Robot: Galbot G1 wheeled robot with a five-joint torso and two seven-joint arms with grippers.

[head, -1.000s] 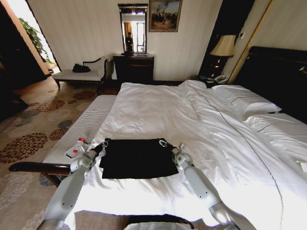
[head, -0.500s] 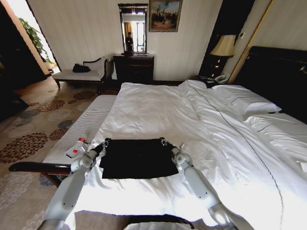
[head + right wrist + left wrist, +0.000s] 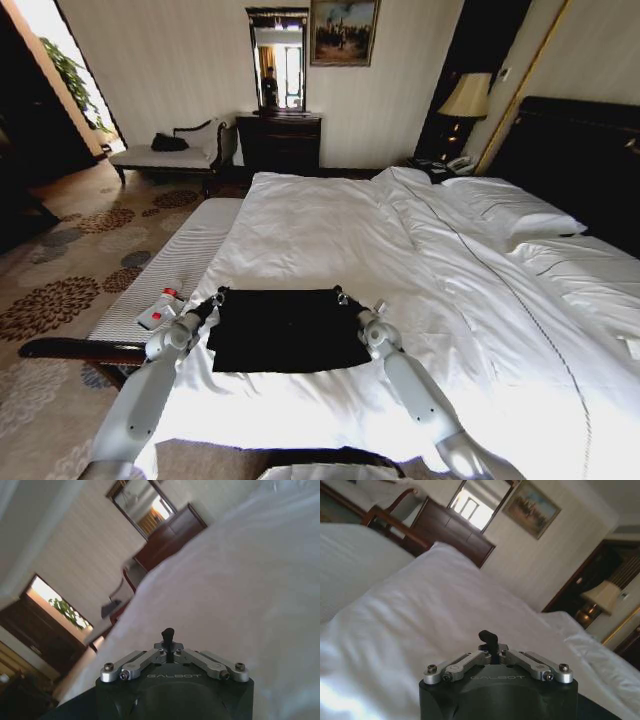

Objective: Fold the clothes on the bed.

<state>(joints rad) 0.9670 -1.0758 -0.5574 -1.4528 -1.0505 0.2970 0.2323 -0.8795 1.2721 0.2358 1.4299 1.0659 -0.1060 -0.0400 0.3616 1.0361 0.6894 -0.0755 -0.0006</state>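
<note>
Left tool [image 3: 220,294] pinched shut, right tool [image 3: 341,294] too — gripping black T-shirt [image 3: 287,329] corners

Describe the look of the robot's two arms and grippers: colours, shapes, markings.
Both arms are smooth, rounded, pale grey-white shells with bulging joints, narrowing toward dark wrists. The left gripper and right gripper look small, black and metallic in the head view. Each wrist view shows a rounded black gripper body marked "GALBOT", with silver linkage bars fixed by screws and a slim black tip rising at the centre.

Far wall pale and striped, with a dark dresser [image 3: 279,141], mirror [image 3: 277,60] and painting [image 3: 343,32]. Patterned carpet [image 3: 60,270] left; lit lamp [image 3: 466,97] far right.
</note>
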